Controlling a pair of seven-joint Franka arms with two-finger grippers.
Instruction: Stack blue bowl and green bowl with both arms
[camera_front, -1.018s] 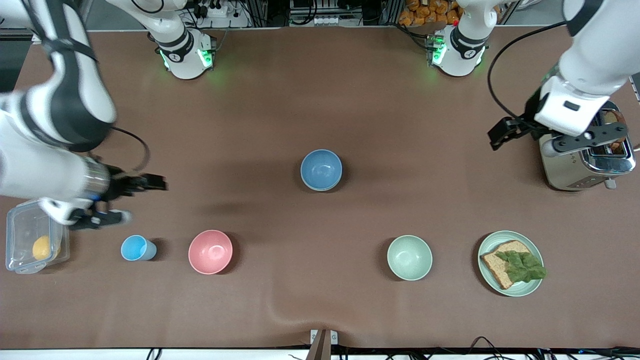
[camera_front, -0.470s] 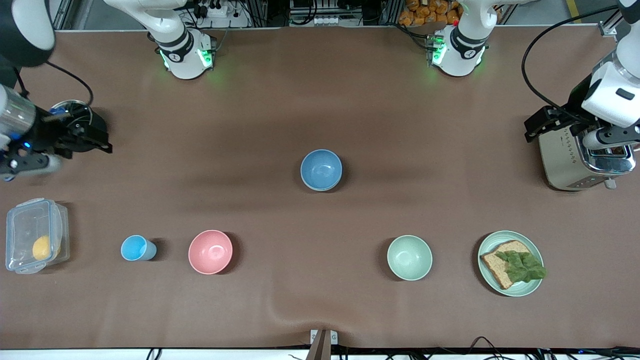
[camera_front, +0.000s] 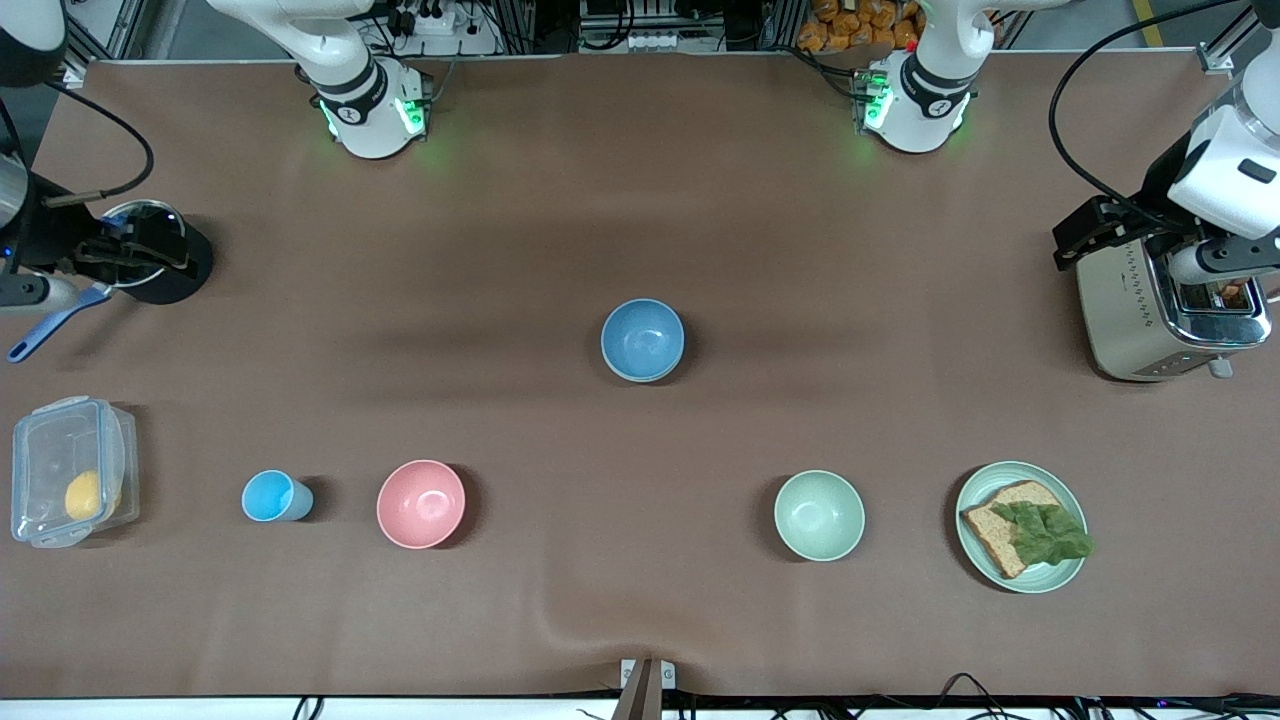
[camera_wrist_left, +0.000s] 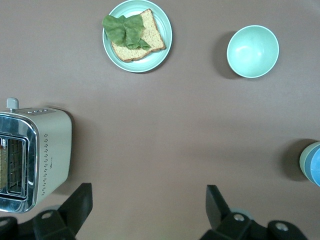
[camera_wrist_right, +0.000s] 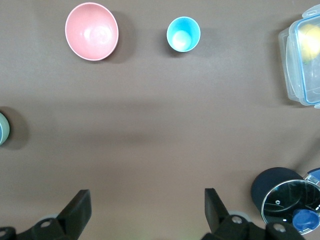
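Both arms pulled back — right hand (camera_front: 135, 250) over pot (camera_front: 160, 268).

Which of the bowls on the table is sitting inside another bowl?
The blue bowl, mid-table: a sage-green rim shows beneath it. The pink bowl and mint bowl sit alone.

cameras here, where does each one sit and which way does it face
Front view: high across the table, facing both bases; shows the stacked blue bowl mid-table, the left gripper over the toaster, the right gripper over the black pot.
Left wrist view: looks down past its open fingers at the toaster, the plate with bread and the mint bowl.
Right wrist view: looks down past its open fingers at the pink bowl, the small cup and the pot.
Shared: the mint bowl shows in the front and left wrist views.
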